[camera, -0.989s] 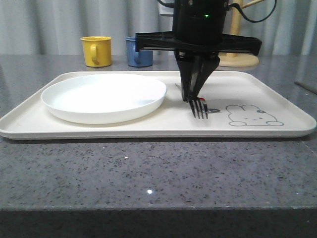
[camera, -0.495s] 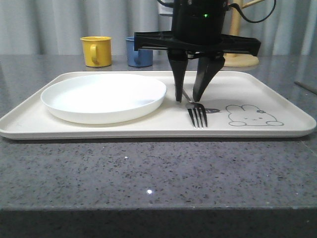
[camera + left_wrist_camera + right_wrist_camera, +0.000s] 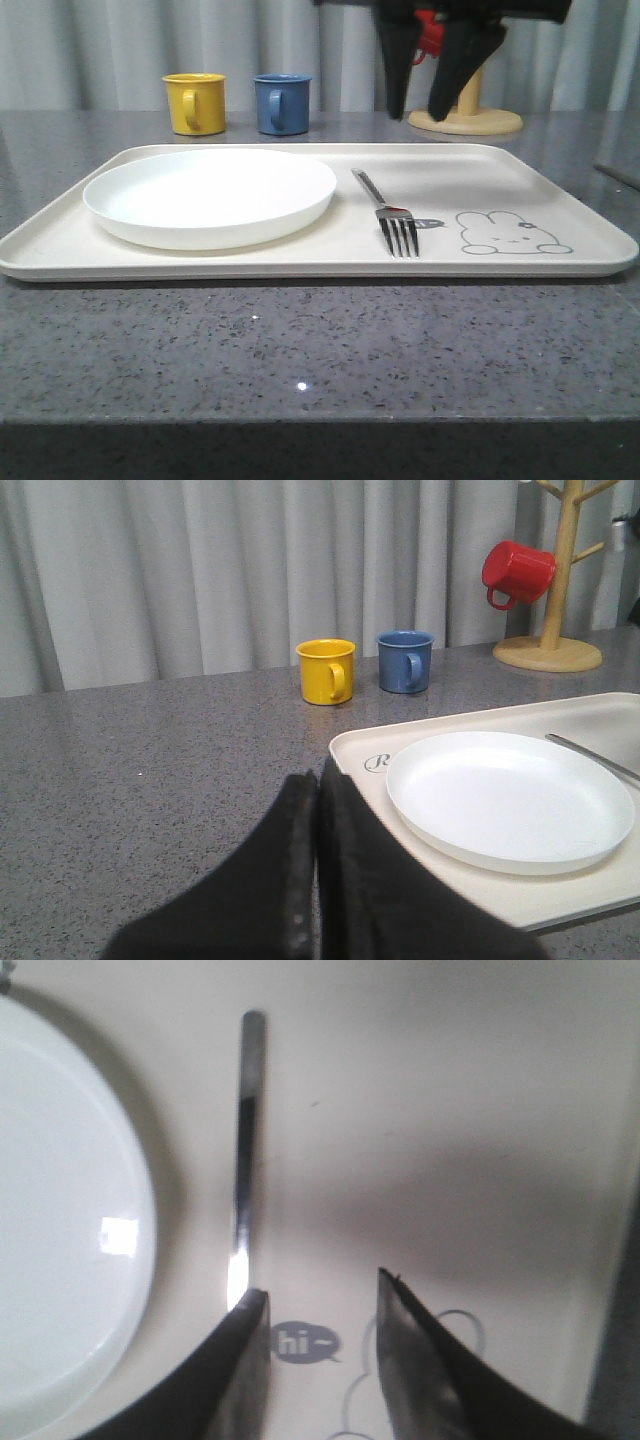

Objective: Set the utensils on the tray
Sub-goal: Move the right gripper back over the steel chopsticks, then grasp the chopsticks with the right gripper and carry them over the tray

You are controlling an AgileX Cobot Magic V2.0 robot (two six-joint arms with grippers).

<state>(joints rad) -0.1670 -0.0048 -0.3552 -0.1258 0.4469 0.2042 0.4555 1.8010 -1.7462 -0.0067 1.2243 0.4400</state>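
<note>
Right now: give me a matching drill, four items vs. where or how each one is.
Items:
1. fork
2. plate
3. red mug
4. right tool

States:
A. hanging on the wooden mug tree
B. open, raised above the tray
C. lying flat beside the rabbit drawing
D. on the tray's left half

Pairs: 1-C, 2-D, 3-A, 4-B

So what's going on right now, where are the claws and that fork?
Right gripper open, empty, above the tray. Left gripper shut, empty, beside the tray. Fork flat on the tray beside the plate. Nothing blocking.
</note>
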